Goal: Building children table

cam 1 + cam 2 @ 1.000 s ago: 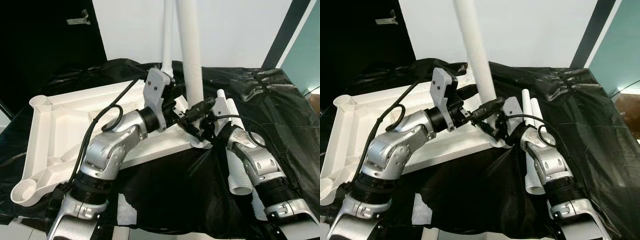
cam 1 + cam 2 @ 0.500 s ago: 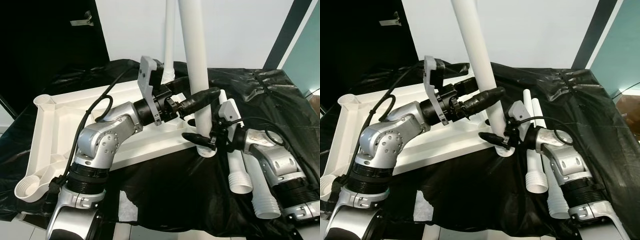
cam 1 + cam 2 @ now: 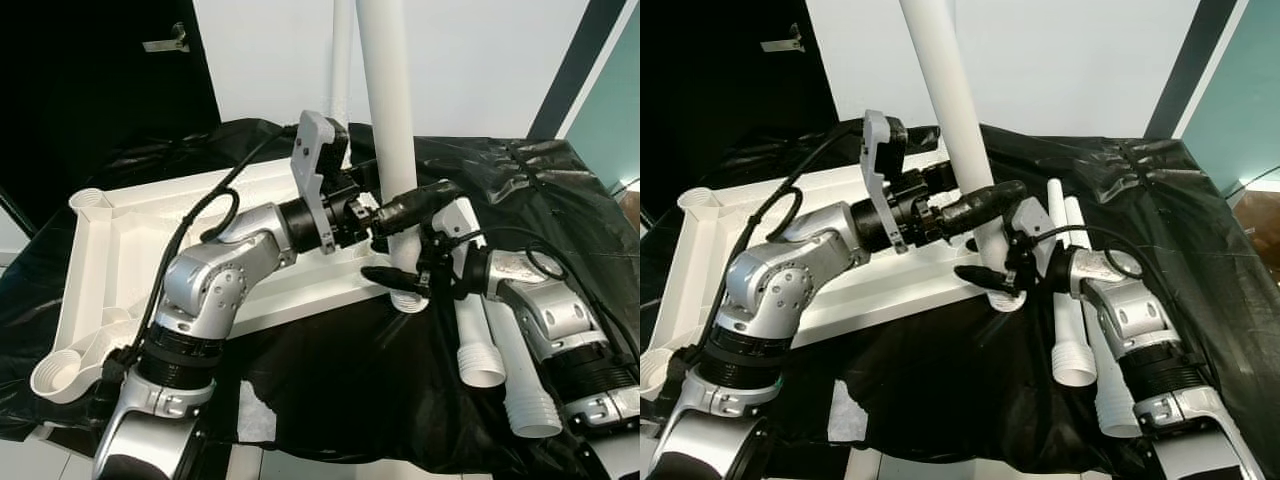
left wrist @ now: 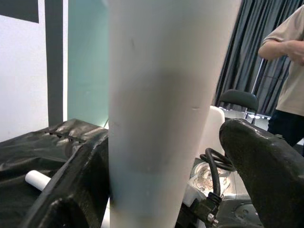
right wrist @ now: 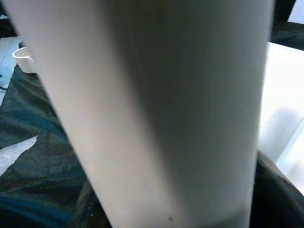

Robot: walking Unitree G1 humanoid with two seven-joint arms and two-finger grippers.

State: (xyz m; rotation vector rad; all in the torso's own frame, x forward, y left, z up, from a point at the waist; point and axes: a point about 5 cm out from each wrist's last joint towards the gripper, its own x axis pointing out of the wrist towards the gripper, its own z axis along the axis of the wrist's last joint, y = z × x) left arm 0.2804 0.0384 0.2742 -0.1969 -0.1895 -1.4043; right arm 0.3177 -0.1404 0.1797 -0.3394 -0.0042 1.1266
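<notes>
Leg: the tall white plastic tube leg (image 3: 388, 120) is nearly upright by the near corner of the overturned white plastic tabletop (image 3: 110, 255), its ribbed end out of the socket.
Left pincer (image 3: 398, 200): fingers straddle the leg partway up, open around it.
Right pincer (image 3: 402, 278): spread around the leg's ribbed base.
Spare legs: two white ribbed-end tubes (image 3: 478, 335) lie on the black-sheeted table (image 3: 560, 215).
Background: a person's sleeve (image 4: 287, 40).

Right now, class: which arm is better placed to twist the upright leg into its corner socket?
Probably the right: its end effector brackets the upright leg near its lower end. The left end effector is open around it higher up, not gripping it.
</notes>
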